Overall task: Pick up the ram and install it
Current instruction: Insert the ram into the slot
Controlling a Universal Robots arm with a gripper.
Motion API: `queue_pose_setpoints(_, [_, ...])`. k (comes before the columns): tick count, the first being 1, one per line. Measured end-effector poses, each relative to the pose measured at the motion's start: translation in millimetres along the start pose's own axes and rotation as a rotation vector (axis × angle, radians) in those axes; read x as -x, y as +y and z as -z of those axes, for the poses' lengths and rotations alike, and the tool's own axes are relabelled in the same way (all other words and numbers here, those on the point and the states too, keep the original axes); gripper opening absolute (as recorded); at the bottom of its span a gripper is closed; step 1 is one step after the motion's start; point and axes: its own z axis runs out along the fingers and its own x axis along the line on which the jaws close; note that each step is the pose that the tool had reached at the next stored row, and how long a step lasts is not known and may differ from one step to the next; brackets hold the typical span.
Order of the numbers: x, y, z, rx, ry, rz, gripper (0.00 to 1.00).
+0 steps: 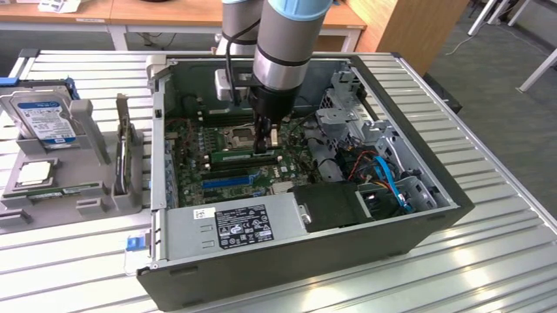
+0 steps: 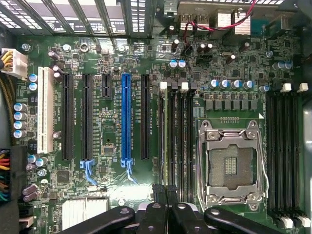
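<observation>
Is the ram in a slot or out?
In: the ram stands on edge among the memory slots beside the CPU socket; fully seated, cannot tell.

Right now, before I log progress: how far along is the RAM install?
Done: the ram stands in a memory slot beside the CPU socket. In hand: the shut gripper sits on its end. Left: confirming it is fully latched, which can't be told here.

I'm seeing the slatted metal table (image 1: 452, 274) catching pale glints of light. Grey carpet (image 1: 513, 130) is running along the exterior view's right. Wooden desks (image 1: 165, 13) are standing behind, a wooden panel (image 1: 409, 26) beside them, white furniture legs (image 1: 538, 65) slanting nearby.
</observation>
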Motion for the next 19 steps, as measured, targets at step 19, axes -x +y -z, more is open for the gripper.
queue_pose_setpoints(19, [0.0, 0.8, -3.0, 0.0000, -0.0001, 0.000, 0.11])
